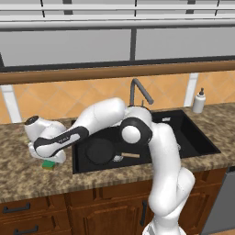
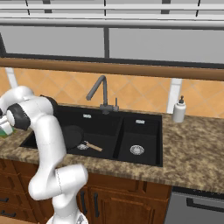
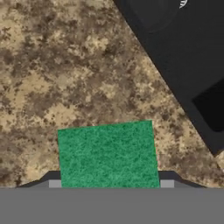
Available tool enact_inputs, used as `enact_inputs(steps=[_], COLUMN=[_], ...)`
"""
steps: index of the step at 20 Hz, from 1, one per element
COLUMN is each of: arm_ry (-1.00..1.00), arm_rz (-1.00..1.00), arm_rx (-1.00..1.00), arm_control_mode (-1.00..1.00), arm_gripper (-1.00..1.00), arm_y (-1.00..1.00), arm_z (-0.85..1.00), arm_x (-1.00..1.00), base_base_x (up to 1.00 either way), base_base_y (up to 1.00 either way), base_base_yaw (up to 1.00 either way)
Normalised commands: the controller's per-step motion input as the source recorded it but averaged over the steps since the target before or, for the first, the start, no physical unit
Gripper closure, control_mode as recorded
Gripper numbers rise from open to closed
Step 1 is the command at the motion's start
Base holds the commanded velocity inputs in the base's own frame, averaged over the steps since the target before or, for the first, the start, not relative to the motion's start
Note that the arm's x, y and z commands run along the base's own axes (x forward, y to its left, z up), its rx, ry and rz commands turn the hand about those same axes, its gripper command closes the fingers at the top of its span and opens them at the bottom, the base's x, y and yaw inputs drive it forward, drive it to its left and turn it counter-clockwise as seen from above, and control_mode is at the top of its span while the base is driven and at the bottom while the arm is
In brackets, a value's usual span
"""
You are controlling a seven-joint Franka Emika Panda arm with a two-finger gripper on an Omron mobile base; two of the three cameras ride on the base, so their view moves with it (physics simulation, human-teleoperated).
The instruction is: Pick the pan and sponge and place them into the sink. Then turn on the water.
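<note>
Hand view looks straight down on the small green rectangular sponge (image 3: 108,154), between the fingertips, with the speckled brown stone tabletop (image 3: 65,65) around it in the picture. The claw (image 3: 108,183) hangs right over it, one dark fingertip (image 3: 51,180) on each side of the sponge. The tips are apart, and I cannot tell if they press on it. The big black sink (image 3: 188,65) is beyond the claw, off to one side. Left base view shows the round black pan (image 1: 100,151) with its thin wooden handle lying in the sink's wide bowl.

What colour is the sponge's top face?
Green, with a speckled scouring texture; the sponge shows best in the hand view, between the claw's fingertips, with the countertop around it in the picture.
</note>
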Motion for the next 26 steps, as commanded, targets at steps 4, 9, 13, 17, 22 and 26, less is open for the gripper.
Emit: enact_inputs(steps=[4,9,13,17,22,26], arm_ry=[0.01,0.0,0.0,0.03,0.04,0.05], arm_rz=[0.0,0.0,0.0,0.0,0.0,0.0], arm_rx=[0.02,0.04,0.06,0.04,0.0,0.0], arm_control_mode=[-1.0,-1.0,-1.0,-1.0,-1.0,-1.0], arm_gripper=[1.0,1.0,1.0,1.0,1.0,1.0], arm_y=[-0.44,-0.85,-1.0,-0.94,-0.77,-0.47], arm_z=[0.45,0.05,0.0,0.0,0.0,0.0], arm_x=[-0.02,0.0,0.0,0.0,0.21,0.44], base_base_x=[0.0,0.0,0.0,0.0,0.0,0.0], base_base_y=[0.0,0.0,0.0,0.0,0.0,0.0], base_base_yaw=[0.0,0.0,0.0,0.0,0.0,0.0])
